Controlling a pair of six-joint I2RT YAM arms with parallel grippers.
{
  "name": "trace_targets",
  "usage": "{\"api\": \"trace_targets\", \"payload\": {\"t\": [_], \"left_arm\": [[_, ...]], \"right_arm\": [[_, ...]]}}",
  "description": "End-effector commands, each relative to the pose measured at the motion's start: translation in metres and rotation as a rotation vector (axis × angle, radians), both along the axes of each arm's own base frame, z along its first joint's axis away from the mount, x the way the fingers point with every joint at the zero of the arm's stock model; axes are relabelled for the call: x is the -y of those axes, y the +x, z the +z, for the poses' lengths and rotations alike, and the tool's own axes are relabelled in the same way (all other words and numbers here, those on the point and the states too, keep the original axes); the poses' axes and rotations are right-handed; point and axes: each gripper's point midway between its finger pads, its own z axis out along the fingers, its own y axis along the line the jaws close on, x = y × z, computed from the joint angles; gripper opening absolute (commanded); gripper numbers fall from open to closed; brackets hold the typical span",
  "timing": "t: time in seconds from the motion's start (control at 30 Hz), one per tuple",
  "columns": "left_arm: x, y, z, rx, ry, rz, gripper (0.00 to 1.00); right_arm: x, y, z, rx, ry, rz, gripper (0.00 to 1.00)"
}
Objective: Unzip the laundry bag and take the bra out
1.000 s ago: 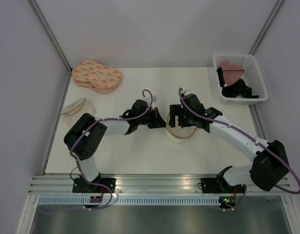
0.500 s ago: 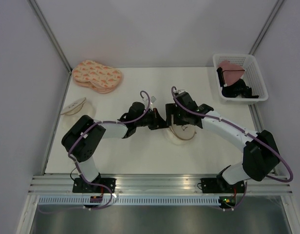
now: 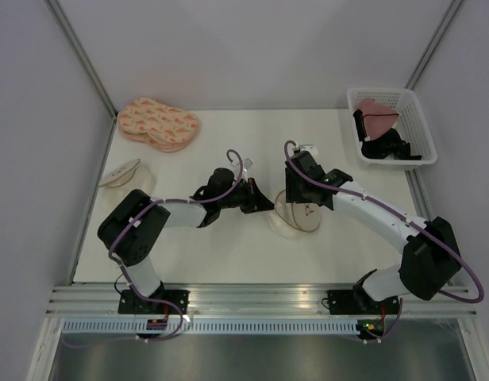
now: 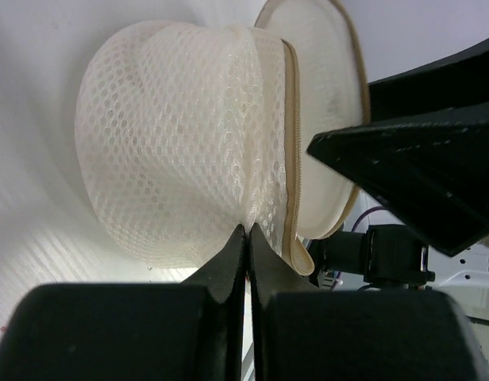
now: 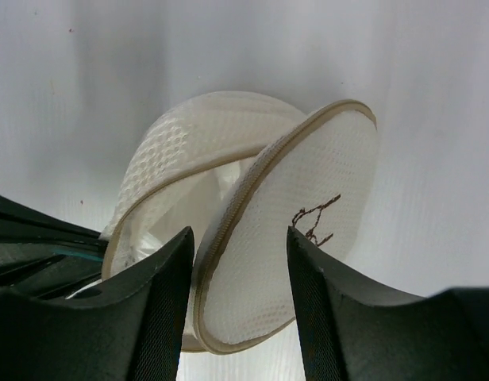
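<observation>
The laundry bag (image 3: 302,217) lies mid-table, its zip undone and its marked lid (image 5: 300,246) lifted off the mesh dome (image 4: 173,135). My left gripper (image 4: 248,228) is shut, pinching a fold of the dome's mesh beside the tan zip rim (image 4: 292,143); from above, the left gripper (image 3: 268,205) sits at the bag's left edge. My right gripper (image 5: 239,230) hovers over the lid's rim, fingers apart, holding nothing; from above, the right gripper (image 3: 295,203) is at the bag's far side. Only pale fabric (image 5: 177,218) shows inside the gap; I cannot tell whether it is the bra.
A peach patterned padded pair (image 3: 159,123) lies at the back left. A plain translucent pouch (image 3: 121,175) sits near the left edge. A white basket (image 3: 411,99) at the back right holds a pink garment (image 3: 375,109) and dark items.
The right gripper's fingers have drawn closer together and it has shifted slightly over the bag. The marked lid now shows in the top view. The left gripper keeps its pinch.
</observation>
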Motion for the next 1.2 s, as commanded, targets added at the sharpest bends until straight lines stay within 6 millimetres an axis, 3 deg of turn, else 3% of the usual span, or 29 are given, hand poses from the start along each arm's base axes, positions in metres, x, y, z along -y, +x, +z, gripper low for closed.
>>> {"api": "trace_targets", "payload": {"t": [0.0,0.2,0.27,0.3,0.33,0.4,0.43,0.47,0.57,0.6,0.67,0.7,0.77,0.83,0.87,1.0,1.17], "left_arm": [[-0.001,-0.004,0.015,0.049,-0.025,-0.009,0.02],[-0.014,-0.003,0.004,0.036,0.011,0.027,0.02],[-0.024,-0.001,0.004,0.030,0.013,0.065,0.02],[-0.028,0.002,0.004,0.028,0.015,0.096,0.02],[-0.032,0.003,0.010,0.038,0.007,0.114,0.02],[-0.040,0.003,0.008,0.029,0.014,0.153,0.02],[-0.042,0.002,0.011,0.033,0.012,0.165,0.02],[-0.046,-0.001,0.014,0.039,0.007,0.176,0.02],[-0.051,-0.006,0.022,0.047,0.006,0.178,0.02],[-0.054,-0.010,0.016,0.027,0.033,0.178,0.02],[-0.058,-0.014,0.016,0.035,0.053,0.171,0.02],[-0.061,-0.018,0.011,0.020,0.075,0.167,0.02],[-0.066,-0.023,0.002,0.009,0.103,0.164,0.02],[-0.072,-0.028,-0.010,-0.005,0.154,0.158,0.02],[-0.074,-0.029,-0.015,-0.009,0.172,0.156,0.02],[-0.084,-0.036,-0.043,-0.065,0.261,0.152,0.02],[-0.092,-0.045,-0.065,-0.108,0.289,0.165,0.02]], "right_arm": [[0.024,0.001,0.023,0.065,-0.058,-0.092,0.55],[0.049,-0.011,0.033,0.078,-0.115,-0.150,0.48],[0.057,-0.018,0.034,0.067,-0.133,-0.163,0.35],[0.060,-0.024,0.036,0.065,-0.127,-0.167,0.22],[0.061,-0.027,0.037,0.065,-0.121,-0.171,0.16],[0.069,-0.034,0.043,0.078,-0.114,-0.190,0.05],[0.080,-0.038,0.043,0.081,-0.146,-0.224,0.05],[0.088,-0.040,0.046,0.099,-0.171,-0.251,0.07],[0.120,-0.044,0.061,0.156,-0.280,-0.355,0.42],[0.129,-0.048,0.063,0.148,-0.316,-0.374,0.56],[0.140,-0.044,0.080,0.200,-0.341,-0.441,0.69],[0.141,-0.043,0.088,0.217,-0.333,-0.450,0.70],[0.123,-0.041,0.088,0.200,-0.264,-0.355,0.71],[0.092,-0.030,0.089,0.231,-0.124,-0.239,0.71],[0.067,-0.035,0.084,0.191,-0.030,-0.129,0.70],[0.007,-0.036,0.059,0.120,0.184,0.071,0.67],[-0.027,-0.042,0.021,0.042,0.303,0.163,0.60]]}}
